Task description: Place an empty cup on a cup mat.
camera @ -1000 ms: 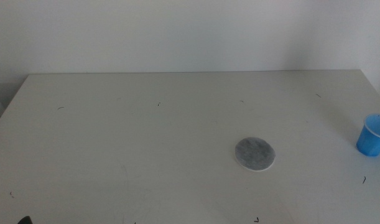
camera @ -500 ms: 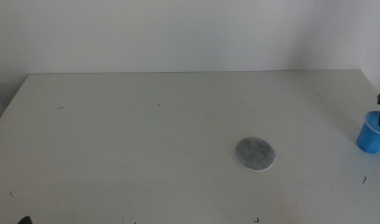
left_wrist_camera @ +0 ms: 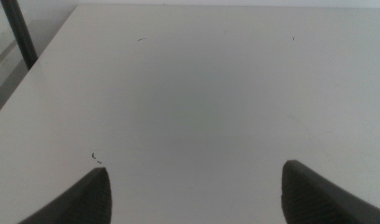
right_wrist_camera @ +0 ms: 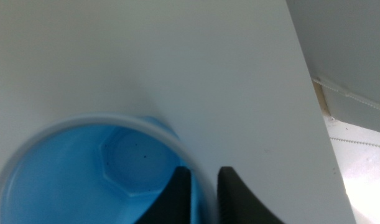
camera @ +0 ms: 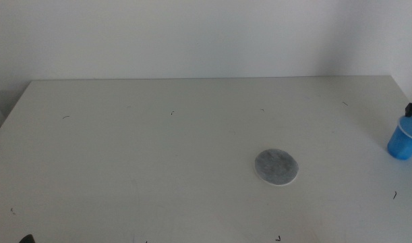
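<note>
a wide white table fills the scene, its top flecked with small dark marks. a plain pale wall rises behind its far edge, evenly lit, slightly shadowed toward the right.

white table with grey cup mat right of centre, blue cup near right edge

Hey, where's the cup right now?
The cup stands at the table's far right edge in the middle view, right of the mat, with the right gripper straddling its rim.
</note>
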